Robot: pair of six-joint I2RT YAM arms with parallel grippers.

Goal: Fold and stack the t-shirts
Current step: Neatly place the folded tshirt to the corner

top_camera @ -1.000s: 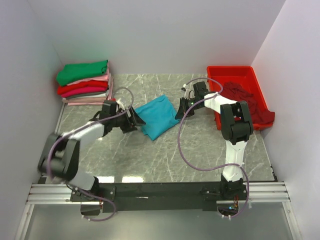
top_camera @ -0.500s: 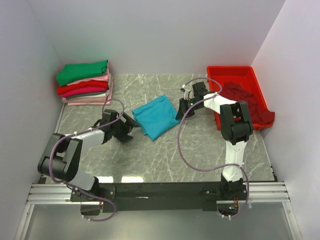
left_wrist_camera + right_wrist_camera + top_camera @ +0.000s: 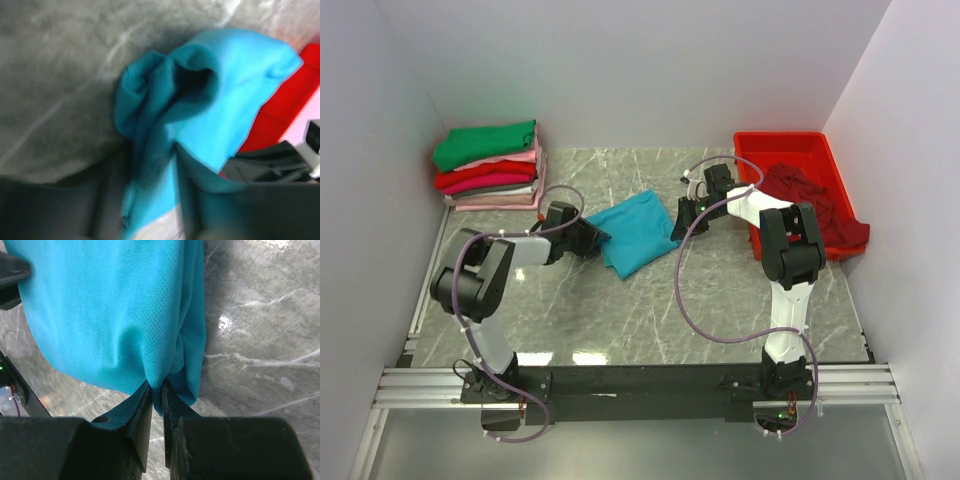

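Observation:
A teal-blue t-shirt (image 3: pixel 630 232) lies partly folded mid-table. My left gripper (image 3: pixel 592 238) is at its left corner. In the left wrist view the teal cloth (image 3: pixel 225 100) bunches up and a fold of it runs down between the fingers of my left gripper (image 3: pixel 152 165), which is closing on it. My right gripper (image 3: pixel 677 222) is at the shirt's right edge, and the right wrist view shows that gripper (image 3: pixel 156 387) pinching a fold of the teal cloth (image 3: pixel 110 305). A stack of folded t-shirts (image 3: pixel 490 170), green on top, sits at the back left. A dark maroon t-shirt (image 3: pixel 820 205) lies crumpled in the tray.
The red plastic tray (image 3: pixel 780 138) stands at the back right against the wall, and its red side (image 3: pixel 280 115) shows behind the shirt in the left wrist view. White walls close in the table on three sides. Purple cables loop off both arms.
My left gripper has slid in to the teal shirt's left corner and is closing from wide open onto the cloth. The right gripper has held still on its fold.

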